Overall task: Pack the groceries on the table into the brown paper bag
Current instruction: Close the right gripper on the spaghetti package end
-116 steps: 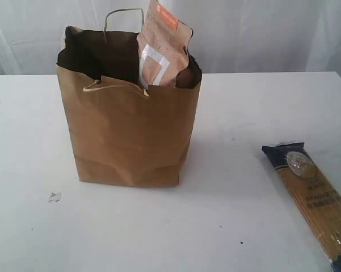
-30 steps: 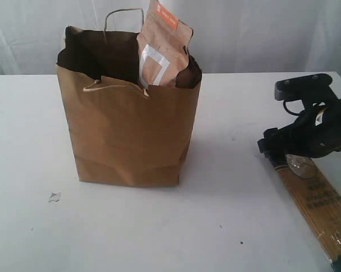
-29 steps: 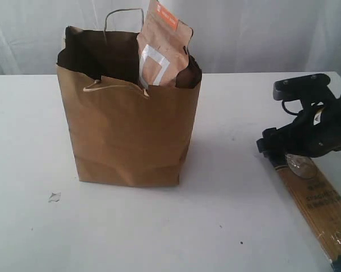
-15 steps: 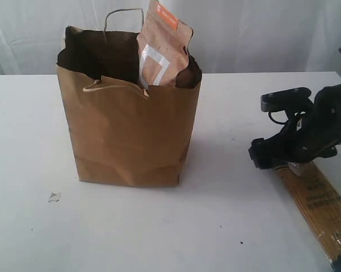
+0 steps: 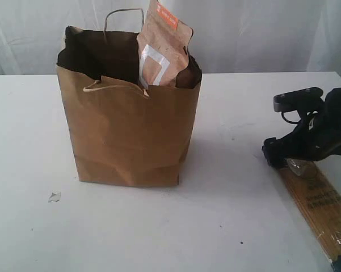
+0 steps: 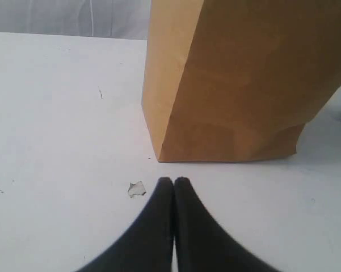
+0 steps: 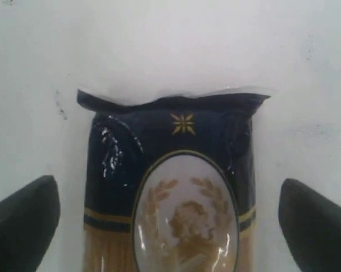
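One pack to go: spaghetti pack flat on the tabletop, four o'clock of the bag. Over its dark end the right pincer gapes wide, holding nothing. Stiff, light, brittle; film probably slick, so pinch across the width. Idle left pincer clenched, empty.

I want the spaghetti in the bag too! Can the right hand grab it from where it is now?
Probably yes. The right hand is open over the spaghetti pack, its fingers on either side of the dark end, with nothing else in the way.
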Motion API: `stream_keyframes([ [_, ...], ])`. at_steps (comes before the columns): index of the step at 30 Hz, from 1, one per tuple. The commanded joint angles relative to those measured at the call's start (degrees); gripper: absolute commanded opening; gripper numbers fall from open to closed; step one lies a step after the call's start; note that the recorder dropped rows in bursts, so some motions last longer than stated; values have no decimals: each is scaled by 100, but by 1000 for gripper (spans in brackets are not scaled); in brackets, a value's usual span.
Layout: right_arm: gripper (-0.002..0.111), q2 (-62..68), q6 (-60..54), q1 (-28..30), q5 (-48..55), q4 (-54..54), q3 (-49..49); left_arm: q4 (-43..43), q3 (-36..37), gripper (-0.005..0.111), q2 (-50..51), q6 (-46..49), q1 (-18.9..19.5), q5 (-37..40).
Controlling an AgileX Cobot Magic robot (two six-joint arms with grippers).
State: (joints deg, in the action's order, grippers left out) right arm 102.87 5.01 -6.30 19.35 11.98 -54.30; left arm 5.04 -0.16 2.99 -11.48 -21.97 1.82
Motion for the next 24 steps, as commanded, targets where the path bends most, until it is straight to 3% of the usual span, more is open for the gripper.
stream_keyframes([
  [1, 97, 231, 40, 64, -207, 44, -44, 40, 16, 0, -31, -8, 1, -19],
  [15, 97, 941, 150, 64, -436, -152, -50, 40, 16, 0, -31, -8, 1, -19],
  [17, 91, 955, 139, 64, -358, -337, -50, 40, 16, 0, -31, -8, 1, -19],
  [21, 51, 955, 139, 64, -259, -468, -50, 40, 16, 0, -31, -8, 1, -19],
  [22, 28, 955, 128, 64, -168, -468, -50, 40, 16, 0, -31, -8, 1, -19],
  [24, -1, 903, 128, 50, -111, -497, -50, 40, 16, 0, -31, -8, 1, -19],
])
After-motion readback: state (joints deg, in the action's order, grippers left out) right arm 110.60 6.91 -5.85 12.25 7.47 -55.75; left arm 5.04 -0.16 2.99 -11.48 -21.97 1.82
